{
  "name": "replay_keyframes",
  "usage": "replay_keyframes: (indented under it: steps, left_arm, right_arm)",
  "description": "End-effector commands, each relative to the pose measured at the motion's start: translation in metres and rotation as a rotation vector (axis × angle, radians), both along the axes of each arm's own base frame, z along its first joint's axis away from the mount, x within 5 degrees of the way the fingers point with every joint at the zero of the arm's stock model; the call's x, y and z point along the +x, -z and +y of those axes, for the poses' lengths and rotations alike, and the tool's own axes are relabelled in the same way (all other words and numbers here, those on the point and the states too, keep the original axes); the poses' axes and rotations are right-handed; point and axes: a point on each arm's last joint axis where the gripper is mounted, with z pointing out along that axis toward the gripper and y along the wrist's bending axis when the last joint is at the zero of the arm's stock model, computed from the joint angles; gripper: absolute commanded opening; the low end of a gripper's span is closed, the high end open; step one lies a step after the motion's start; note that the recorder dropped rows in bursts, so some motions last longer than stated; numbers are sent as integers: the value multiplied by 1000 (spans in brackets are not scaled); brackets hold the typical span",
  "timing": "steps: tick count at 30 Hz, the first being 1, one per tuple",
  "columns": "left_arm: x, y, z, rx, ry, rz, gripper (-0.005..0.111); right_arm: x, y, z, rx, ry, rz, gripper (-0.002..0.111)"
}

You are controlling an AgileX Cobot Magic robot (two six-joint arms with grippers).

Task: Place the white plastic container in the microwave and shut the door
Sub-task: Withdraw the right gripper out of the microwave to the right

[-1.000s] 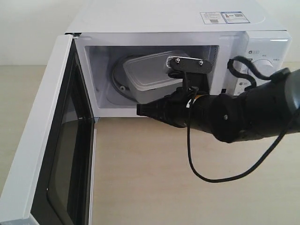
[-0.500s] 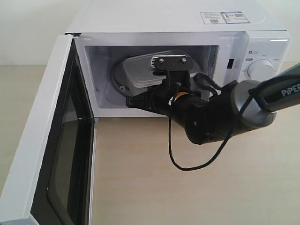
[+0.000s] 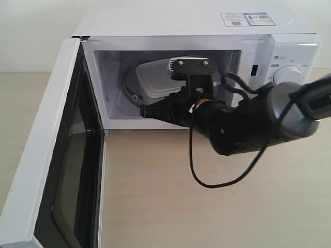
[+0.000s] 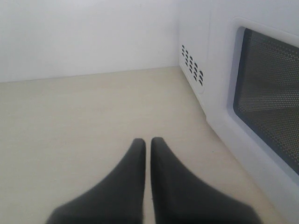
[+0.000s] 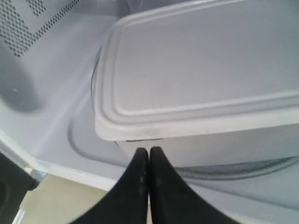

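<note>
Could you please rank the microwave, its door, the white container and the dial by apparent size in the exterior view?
1. microwave
2. door, standing open nearer the camera, so enlarged
3. white container, partly hidden by the arm
4. dial

Your left gripper (image 4: 147, 141) has its two dark fingers (image 4: 128, 182) brought together, only a thin seam showing between them and nothing held there. Under them you see a pale beige table (image 4: 70, 116), bare as far as the white wall (image 4: 84, 37) behind it. Beside the gripper, apart from it, stands the microwave (image 4: 194, 28): you are looking at its white side panel with a cluster of small vent holes (image 4: 191, 65). Next to that panel runs the door (image 4: 219, 98), white-framed, with its dark meshed window (image 4: 271, 93) facing you.
</note>
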Motion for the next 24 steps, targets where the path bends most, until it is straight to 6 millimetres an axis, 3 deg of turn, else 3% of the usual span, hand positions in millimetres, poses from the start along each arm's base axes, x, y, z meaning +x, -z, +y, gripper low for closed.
replay_keyframes:
  steps: [1,6,12,18,24]
  left_arm:
    - [0,0,0,-12,-1,-7,4]
    - [0,0,0,-12,-1,-7,4]
    - [0,0,0,-12,-1,-7,4]
    - [0,0,0,-12,-1,-7,4]
    - [0,0,0,-12,-1,-7,4]
  right_arm:
    - [-26,-15,-18,-8,-9,-14,0]
    - [-92,-23,-64,13,3,-87,0]
    - [-169,-25,-138,85,75,-148,0]
    - [-199,-29,-186,105,275,-170,0]
    - [-210,-43,-210,108,404,-248,0]
